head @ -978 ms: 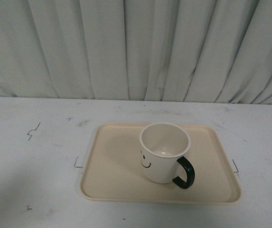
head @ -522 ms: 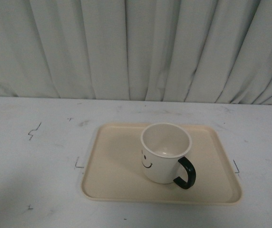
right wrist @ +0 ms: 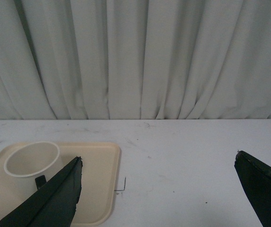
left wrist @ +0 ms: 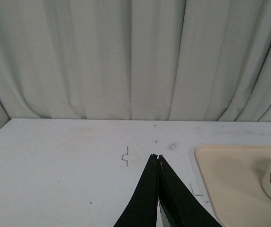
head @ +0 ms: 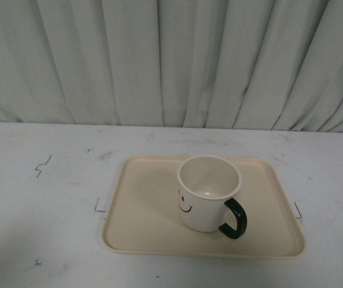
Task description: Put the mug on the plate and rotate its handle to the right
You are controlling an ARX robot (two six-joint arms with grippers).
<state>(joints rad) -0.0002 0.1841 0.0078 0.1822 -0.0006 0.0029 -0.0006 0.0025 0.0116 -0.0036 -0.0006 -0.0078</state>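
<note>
The mug (head: 209,192) stood on the plate (head: 147,207), handle (head: 234,218) toward four o'clock, so placement looked done. The left gripper (left wrist: 158,158) was pinched closed; the right gripper (right wrist: 158,157) gaped wide.

- A cream-white mug (head: 206,195) with a black smiley face stands upright and empty on the plate before me.
- Its black handle (head: 235,218) points right and slightly toward me.
- The beige rectangular plate (head: 140,207) lies flat on the bench.

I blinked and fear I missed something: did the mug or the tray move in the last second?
Nothing visibly changed. The mug stands upright on the plate as before, its handle pointing to the front right.
</note>
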